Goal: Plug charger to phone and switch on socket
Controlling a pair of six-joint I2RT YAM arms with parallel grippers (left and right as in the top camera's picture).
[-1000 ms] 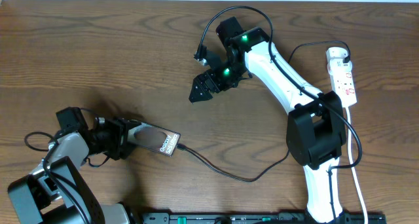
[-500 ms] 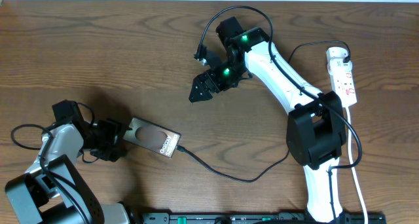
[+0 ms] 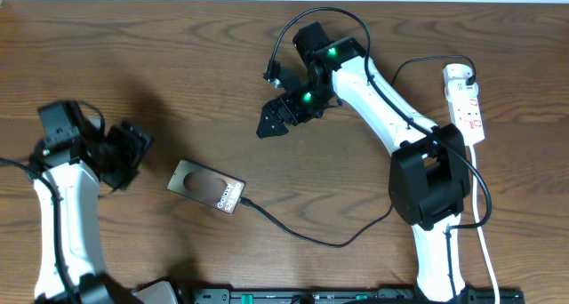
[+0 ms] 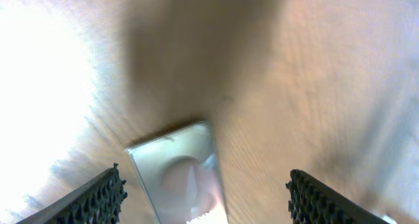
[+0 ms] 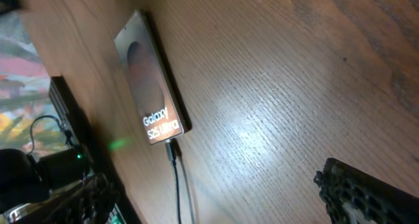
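Overhead view: the left gripper point(image 3: 124, 157) stands with jaws spread wide, holding nothing and clear of the phone point(image 3: 206, 187), which lies flat on the table point(image 3: 178, 64) near it. The charger point(image 3: 340, 244) cable's tip sits in the phone's Galaxy-lettered end. The right gripper point(image 3: 271, 122) hangs wide open and empty, well apart from the phone and the socket point(image 3: 467, 104).

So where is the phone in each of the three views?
Overhead: phone lower left of centre.
Left wrist: phone bottom centre, blurred.
Right wrist: phone upper left.
Shared landmark: charger cable at its lettered end, in overhead and right wrist only.
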